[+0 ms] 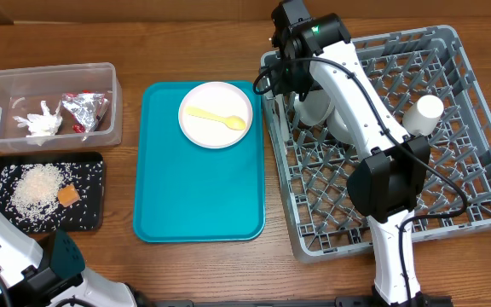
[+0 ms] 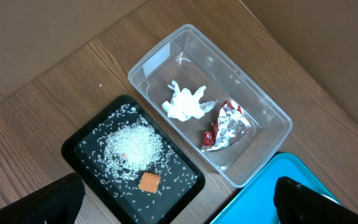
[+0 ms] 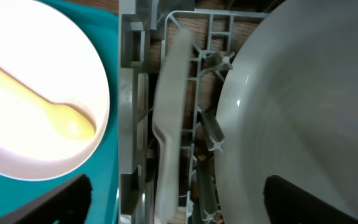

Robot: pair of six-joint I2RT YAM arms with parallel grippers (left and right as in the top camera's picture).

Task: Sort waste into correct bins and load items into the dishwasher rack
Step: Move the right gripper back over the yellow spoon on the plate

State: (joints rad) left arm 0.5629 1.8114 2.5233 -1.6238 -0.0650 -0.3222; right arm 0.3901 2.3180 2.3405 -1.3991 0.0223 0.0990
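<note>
Right gripper [image 3: 178,186] hangs over the dishwasher rack's [image 1: 476,170] 10 o'clock corner. I read its jaws as spread wide, gripping nothing. Below them is a pale utensil [image 3: 169,118], blurred, just inside the rack's 9 o'clock wall, with the grey-white plate [image 3: 303,106] at its 3 o'clock. The pinkish plate [image 1: 216,102] carries a yellow spoon [image 1: 220,118] on the teal tray [image 1: 199,188]. Left gripper [image 2: 178,183], also wide open and empty, hovers above the clear tub [image 2: 272,112] and black tray [image 2: 79,149], at the table's 9 o'clock.
</note>
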